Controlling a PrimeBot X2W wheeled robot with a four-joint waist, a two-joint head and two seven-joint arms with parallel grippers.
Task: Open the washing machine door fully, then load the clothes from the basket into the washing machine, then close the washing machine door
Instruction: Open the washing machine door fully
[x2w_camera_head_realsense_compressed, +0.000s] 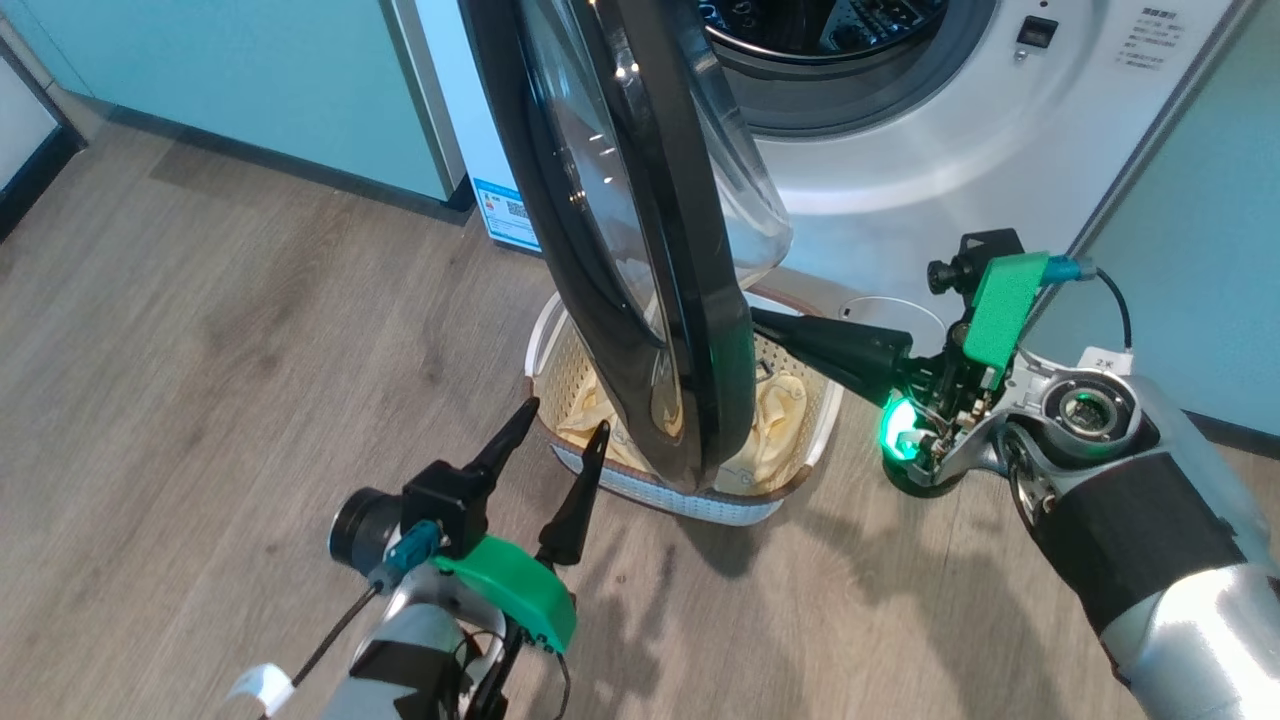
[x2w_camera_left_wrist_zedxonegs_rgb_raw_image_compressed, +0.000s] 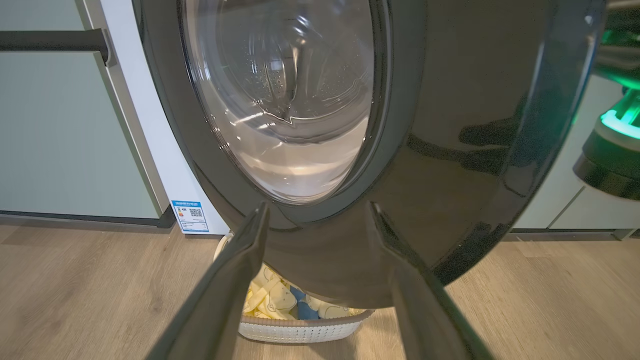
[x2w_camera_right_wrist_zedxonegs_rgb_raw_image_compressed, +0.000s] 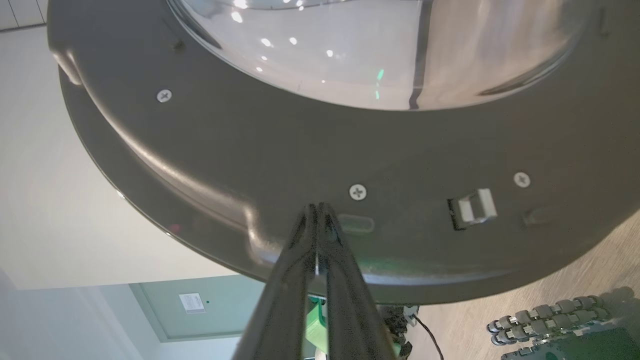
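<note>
The washing machine (x2w_camera_head_realsense_compressed: 950, 150) stands at the top with its steel drum (x2w_camera_head_realsense_compressed: 830, 30) showing. The washing machine door (x2w_camera_head_realsense_compressed: 690, 250) is swung out, edge-on to the head view, hanging over the basket (x2w_camera_head_realsense_compressed: 690, 505). Pale yellow clothes (x2w_camera_head_realsense_compressed: 780, 410) lie in the basket. My right gripper (x2w_camera_head_realsense_compressed: 762, 323) is shut with nothing held, its tips against the door's inner face (x2w_camera_right_wrist_zedxonegs_rgb_raw_image_compressed: 200, 150) beside a screw (x2w_camera_right_wrist_zedxonegs_rgb_raw_image_compressed: 357, 192). My left gripper (x2w_camera_head_realsense_compressed: 562, 422) is open, just short of the door's glossy outer face (x2w_camera_left_wrist_zedxonegs_rgb_raw_image_compressed: 450, 150). Under the door, the left wrist view shows the basket (x2w_camera_left_wrist_zedxonegs_rgb_raw_image_compressed: 300, 331), clothes (x2w_camera_left_wrist_zedxonegs_rgb_raw_image_compressed: 270, 300) and a blue cloth (x2w_camera_left_wrist_zedxonegs_rgb_raw_image_compressed: 302, 310).
Pale green cabinets flank the machine on the left (x2w_camera_head_realsense_compressed: 250, 80) and right (x2w_camera_head_realsense_compressed: 1200, 250). The floor (x2w_camera_head_realsense_compressed: 200, 400) is wood plank. A blue-bordered QR sticker (x2w_camera_left_wrist_zedxonegs_rgb_raw_image_compressed: 190, 216) sits low on the machine's side. The door latch (x2w_camera_right_wrist_zedxonegs_rgb_raw_image_compressed: 475, 207) sticks out right of my right gripper's fingers.
</note>
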